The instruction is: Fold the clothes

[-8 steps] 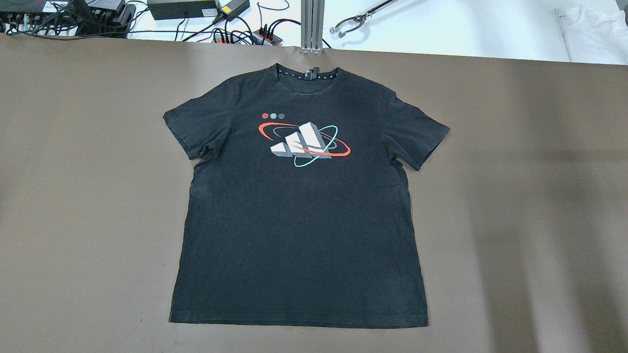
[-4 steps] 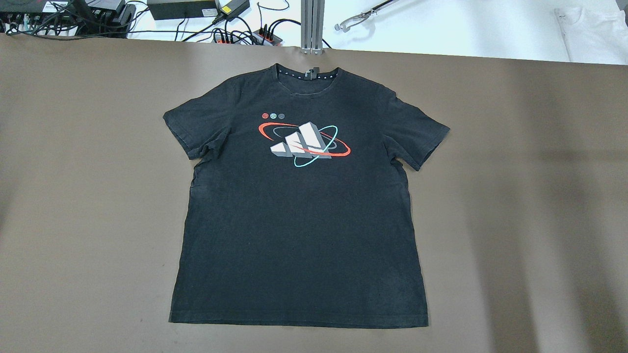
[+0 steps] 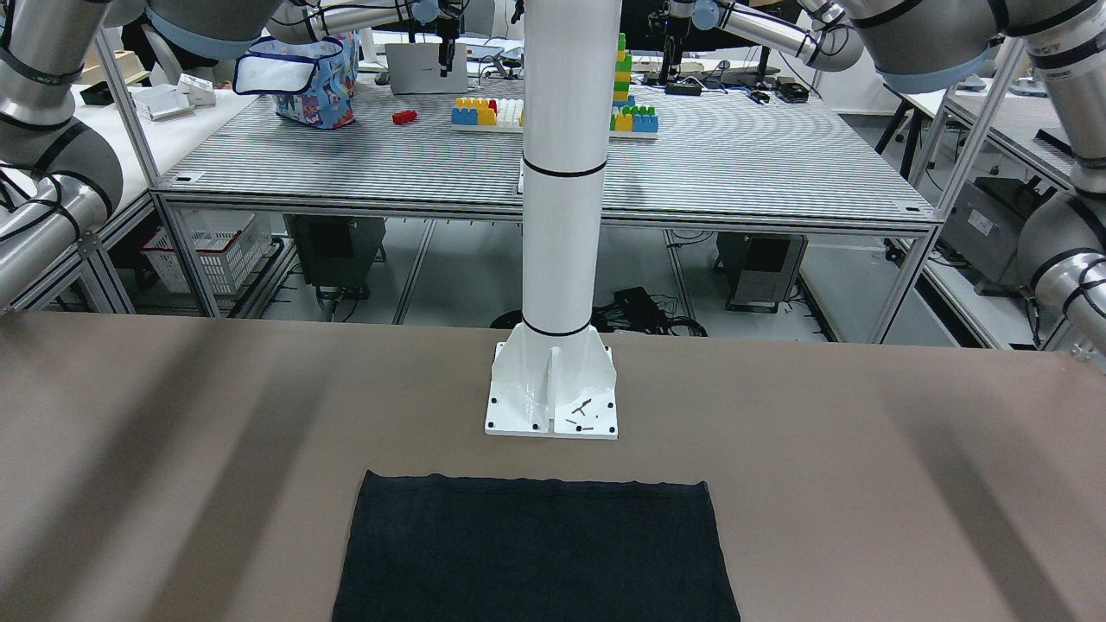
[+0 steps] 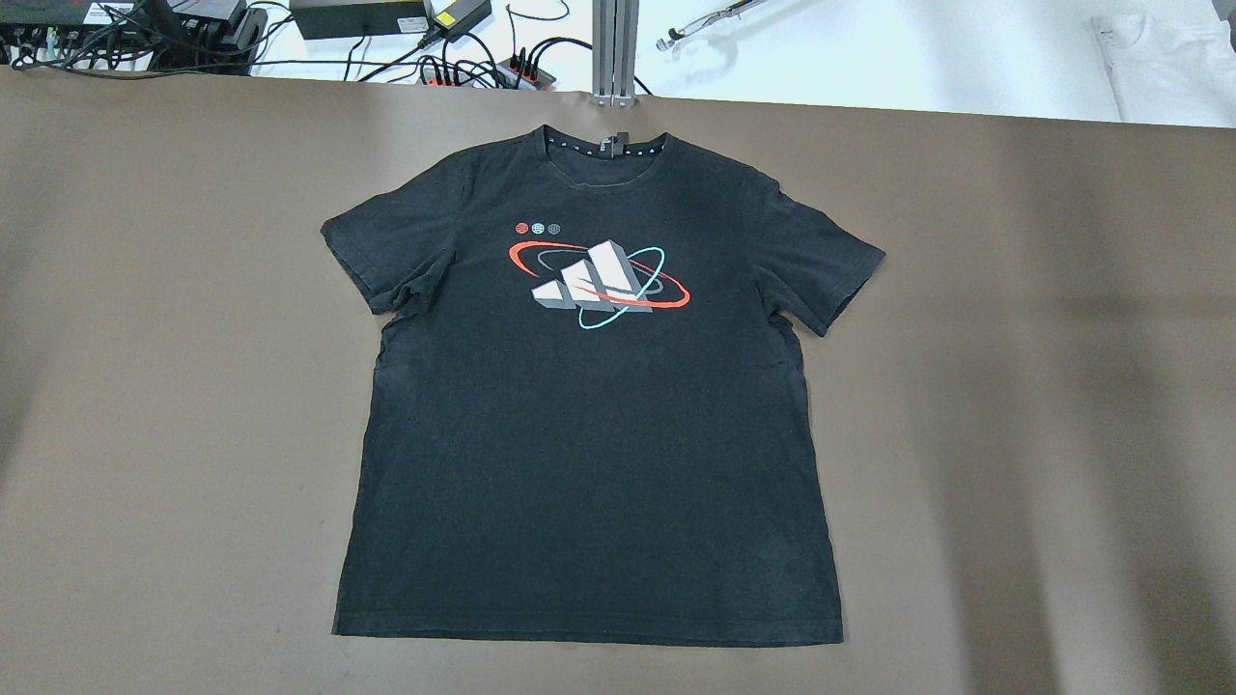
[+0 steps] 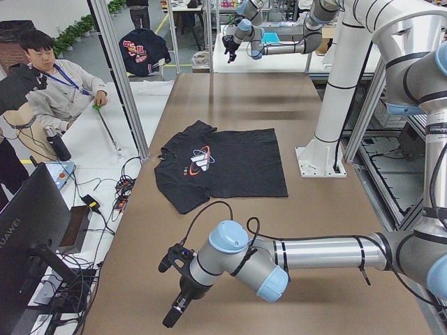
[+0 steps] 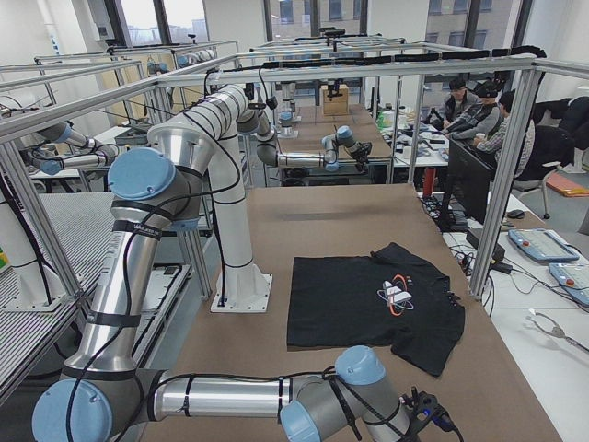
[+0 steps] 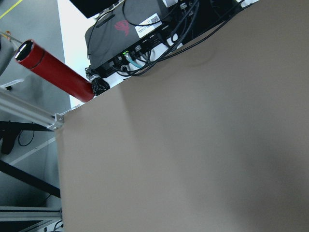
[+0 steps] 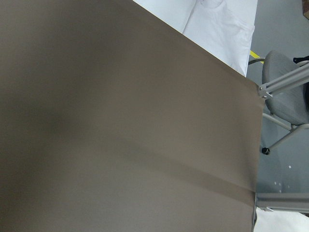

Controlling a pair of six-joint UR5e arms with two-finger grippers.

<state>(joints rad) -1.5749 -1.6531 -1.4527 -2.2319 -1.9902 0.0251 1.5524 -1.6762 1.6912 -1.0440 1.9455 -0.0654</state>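
Folding has not begun, as far as these views show. The black T-shirt (image 4: 589, 434) lies spread flat and face up in the middle of the brown table (image 4: 145, 386). Its collar is toward the top of the overhead frame and its hem toward the bottom. Both short sleeves are out to the sides and the printed logo (image 4: 599, 280) is uncovered. Apart from light wrinkles by the sleeve seams I see no crease or doubled layer, so I judge that every fold is left to do.

Neither arm touches the shirt. The left gripper (image 5: 171, 317) hangs over bare table at the lower left of the left side view, well apart from the cloth. The right gripper (image 6: 433, 416) sits at the bottom right of the right side view, near the shirt's sleeve corner but apart from it. Each shows only in a side view, so I cannot tell whether their jaws are parted or closed. Both wrist cameras show bare tabletop, its edge and things beyond it.

The tabletop is matte and brown, crossed by soft shadow bands. The white pillar base (image 3: 551, 393) stands just beyond the hem. Cables and power bricks (image 4: 357, 14) crowd the overhead view's upper left, and a white garment (image 4: 1168, 68) lies at its upper right. A seated person (image 5: 52, 84) is at the upper left of the left side view.
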